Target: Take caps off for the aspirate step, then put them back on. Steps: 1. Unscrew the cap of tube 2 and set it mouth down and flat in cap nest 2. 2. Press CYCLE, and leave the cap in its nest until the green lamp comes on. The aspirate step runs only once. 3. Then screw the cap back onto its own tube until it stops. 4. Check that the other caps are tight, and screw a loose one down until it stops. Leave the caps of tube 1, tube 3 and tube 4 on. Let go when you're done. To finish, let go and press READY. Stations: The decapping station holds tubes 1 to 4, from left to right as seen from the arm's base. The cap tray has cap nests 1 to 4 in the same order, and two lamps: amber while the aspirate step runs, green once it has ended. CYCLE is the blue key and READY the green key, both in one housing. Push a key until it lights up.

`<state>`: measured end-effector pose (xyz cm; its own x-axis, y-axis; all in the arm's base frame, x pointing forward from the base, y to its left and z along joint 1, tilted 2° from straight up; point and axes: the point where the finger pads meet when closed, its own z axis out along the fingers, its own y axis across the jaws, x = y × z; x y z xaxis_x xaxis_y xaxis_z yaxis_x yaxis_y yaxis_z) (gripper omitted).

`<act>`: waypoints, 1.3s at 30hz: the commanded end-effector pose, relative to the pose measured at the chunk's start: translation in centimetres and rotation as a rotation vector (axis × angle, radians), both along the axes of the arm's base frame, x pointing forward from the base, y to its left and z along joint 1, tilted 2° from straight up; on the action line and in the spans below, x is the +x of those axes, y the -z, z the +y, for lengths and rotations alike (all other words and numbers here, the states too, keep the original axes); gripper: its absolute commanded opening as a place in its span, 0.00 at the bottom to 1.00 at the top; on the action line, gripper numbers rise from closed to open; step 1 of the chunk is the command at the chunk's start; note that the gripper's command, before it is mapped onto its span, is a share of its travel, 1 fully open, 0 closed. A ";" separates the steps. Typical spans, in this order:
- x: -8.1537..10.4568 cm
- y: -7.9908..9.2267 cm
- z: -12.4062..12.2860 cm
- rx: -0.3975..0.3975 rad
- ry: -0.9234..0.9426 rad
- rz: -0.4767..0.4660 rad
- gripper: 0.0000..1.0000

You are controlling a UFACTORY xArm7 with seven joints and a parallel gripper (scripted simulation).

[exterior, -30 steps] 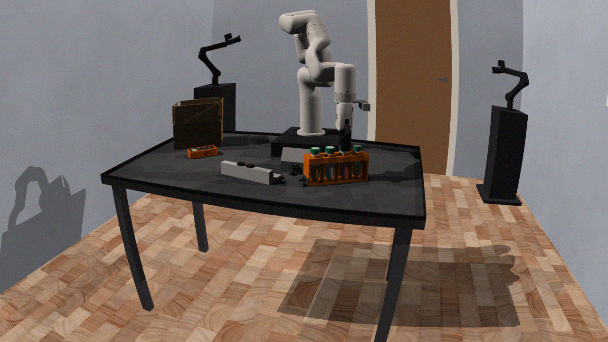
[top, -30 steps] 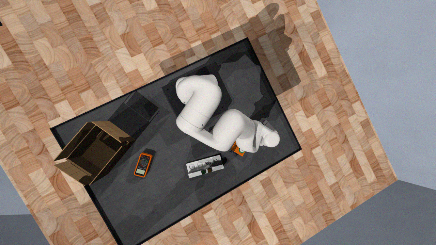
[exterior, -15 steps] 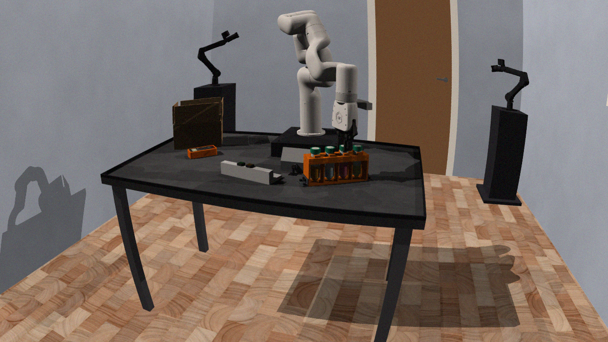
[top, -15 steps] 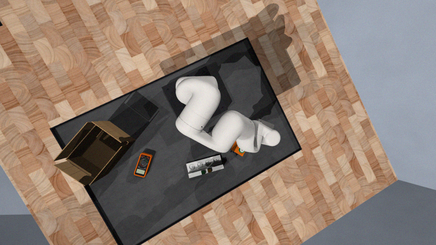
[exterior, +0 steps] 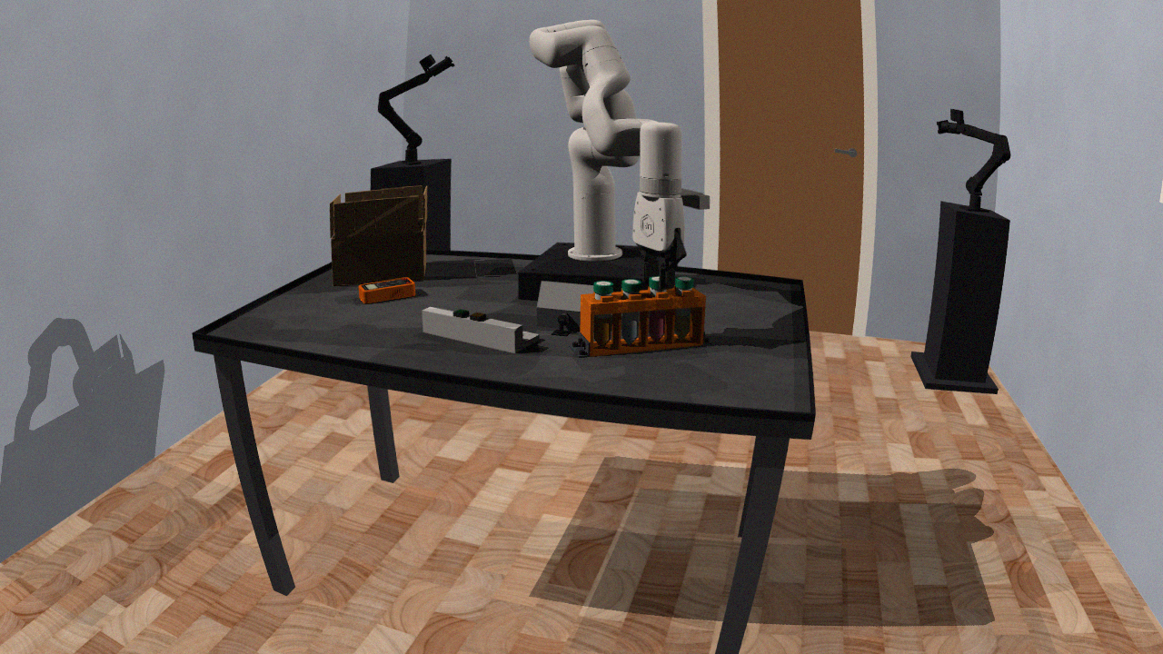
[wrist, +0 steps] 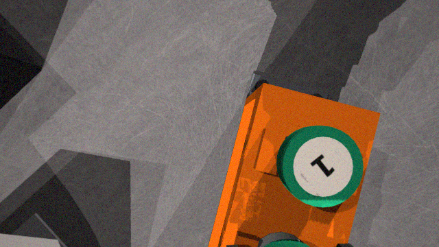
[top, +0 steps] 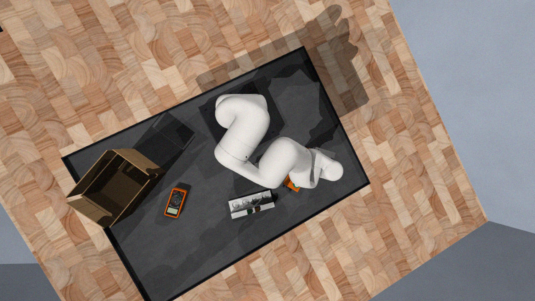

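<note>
Cardboard box (exterior: pixel 378 235): stands open at the left rear of the table (exterior: pixel 503 389), well apart from the work; no obstruction.
Multimeter (exterior: pixel 387 289): lies flat just in front of the box, outside any path I expect to use.
Cap tray (exterior: pixel 472 327): grey block left of centre. In the top view its nests show no cap in them, so I judge step 1 not yet done. The run from rack to tray looks open, apart from a small dark part between them (too small to identify).
Decapping station (exterior: pixel 642 327): orange rack right of centre, all four green caps seated on their tubes.
Cap of tube 2 (exterior: pixel 655 283): third from the left in the exterior view, directly under the tool. It is on its tube.
Gripper (exterior: pixel 660 272): points straight down over that cap, fingers partly spread and pinching nothing. I judge this a release to re-grip between unscrewing turns.
Cap of tube 1 (wrist: pixel 320 166): lower right of the wrist view, closest neighbour. The fingers must not brush it.
Arm (exterior: pixel 601 130): folded high behind the rack, hiding most of it from the top camera.
</note>
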<state>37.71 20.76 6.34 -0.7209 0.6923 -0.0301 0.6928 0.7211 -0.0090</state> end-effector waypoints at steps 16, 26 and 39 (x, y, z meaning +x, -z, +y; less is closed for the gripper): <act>0.1 -0.8 0.1 0.006 0.261 -0.010 0.46; 0.1 -0.8 0.1 0.006 0.261 -0.010 0.00; 0.1 -0.8 0.1 0.006 0.261 -0.010 0.00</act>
